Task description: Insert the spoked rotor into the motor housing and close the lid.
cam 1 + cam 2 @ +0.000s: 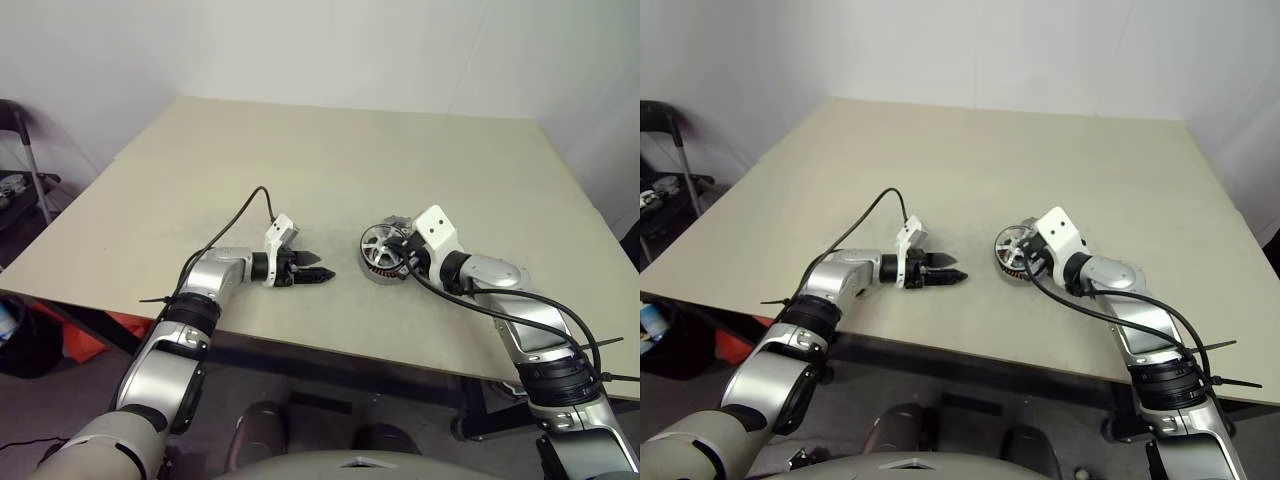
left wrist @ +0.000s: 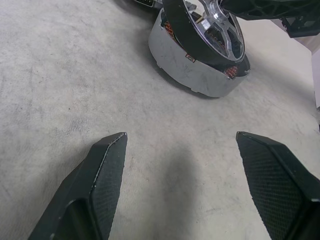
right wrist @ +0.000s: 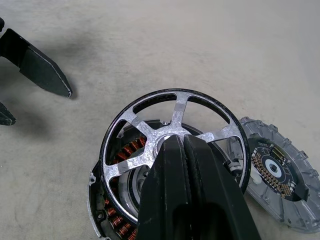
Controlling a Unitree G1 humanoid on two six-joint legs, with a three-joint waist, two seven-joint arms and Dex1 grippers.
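Right pincer (image 3: 183,150) is shut on nothing at the spoked silver metal rotor's (image 3: 172,131) hub, tilted over the copper-coiled round housing (image 3: 117,212) near the tabletop's (image 1: 330,160) front edge. Looks stiff, heavyish, slick; hub grip would be sensible. Left pincer (image 2: 182,187) gapes empty.

spoked rotor (image 3: 170,131) tilted atop motor housing (image 2: 195,75) | lid (image 3: 280,172) just beside

Lab: bare worktable (image 1: 330,170), white walls (image 1: 330,45)
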